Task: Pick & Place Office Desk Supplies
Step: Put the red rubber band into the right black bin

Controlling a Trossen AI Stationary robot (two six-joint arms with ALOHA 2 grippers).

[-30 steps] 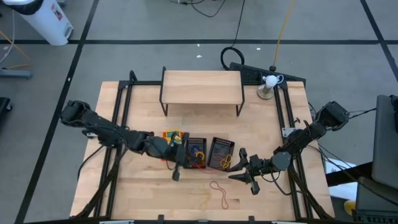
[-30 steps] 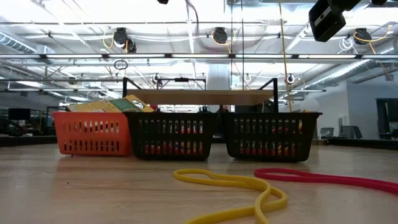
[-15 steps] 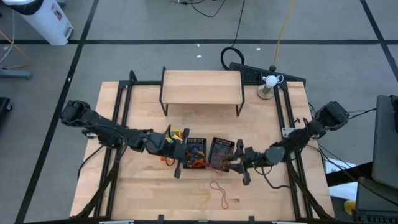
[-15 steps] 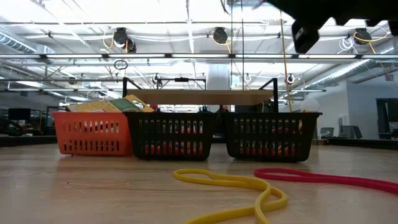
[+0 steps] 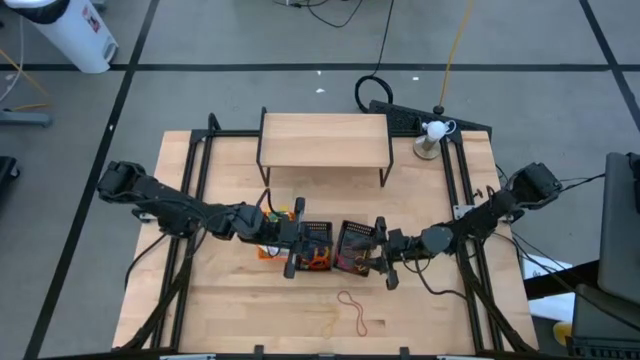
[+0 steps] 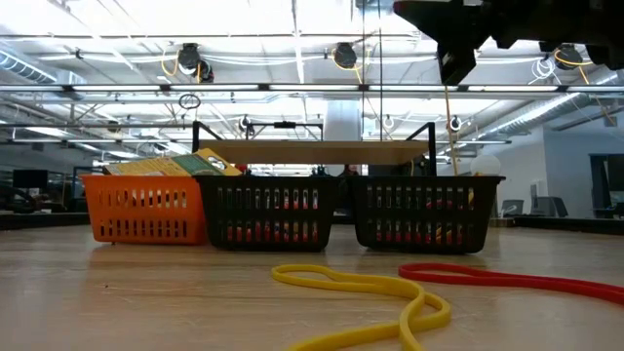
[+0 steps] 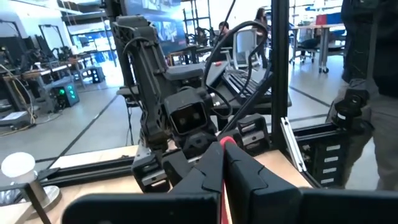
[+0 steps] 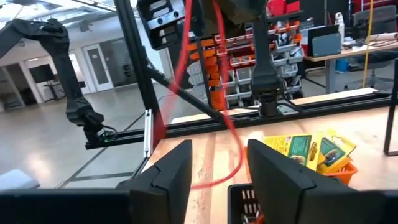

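A red rubber band (image 8: 214,81) dangles from the closed left gripper (image 5: 291,262), held above the middle black bin (image 5: 316,246), presumably for dropping in. Just beside it, the right gripper (image 5: 383,268) hovers over the right black bin (image 5: 352,245), fingers (image 8: 168,171) parted and holding nothing. Beyond the left gripper, the orange bin (image 6: 144,208) holds the yellow-and-green packs (image 8: 314,150). On the surface (image 5: 430,320) near the right gripper lie two more bands, one yellow (image 6: 366,290), one red (image 6: 507,279), not yet collected.
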